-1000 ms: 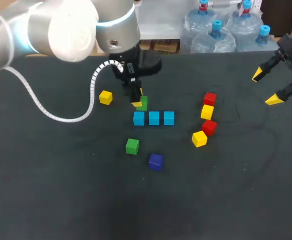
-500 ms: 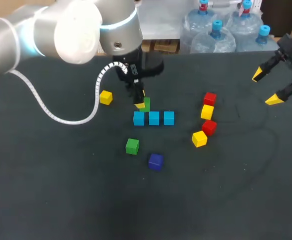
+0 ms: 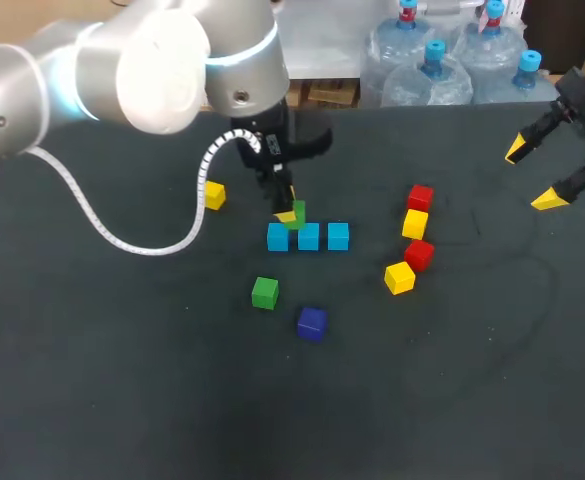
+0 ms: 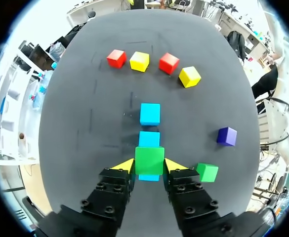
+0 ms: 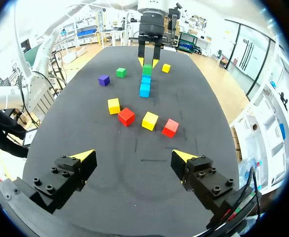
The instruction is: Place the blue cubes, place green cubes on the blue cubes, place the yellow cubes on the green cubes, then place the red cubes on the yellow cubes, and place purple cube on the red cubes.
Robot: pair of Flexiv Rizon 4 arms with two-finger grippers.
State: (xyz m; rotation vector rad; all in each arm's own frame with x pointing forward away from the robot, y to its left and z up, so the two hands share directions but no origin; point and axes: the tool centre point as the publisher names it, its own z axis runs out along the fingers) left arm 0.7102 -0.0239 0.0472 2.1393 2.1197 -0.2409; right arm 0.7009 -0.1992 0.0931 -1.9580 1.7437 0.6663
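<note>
Left gripper point(image 4: 149, 166): fingers point(image 4: 126, 165) clamped from two sides on a green cube point(image 4: 149, 159), which sits between the yellow tips, directly over the end of the row of blue cubes point(image 4: 149, 114) nearest them. Right gripper point(image 5: 133, 157): fingers apart, holding nothing, well apart from that row above the tabletop point(image 3: 472, 380).

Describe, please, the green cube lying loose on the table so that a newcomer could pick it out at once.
On the table, find the row of three blue cubes. The loose green cube lies nearer the robot than the row's left end, beside the purple cube. The other green cube is clamped in the left gripper over the row; this one lies free.
</note>
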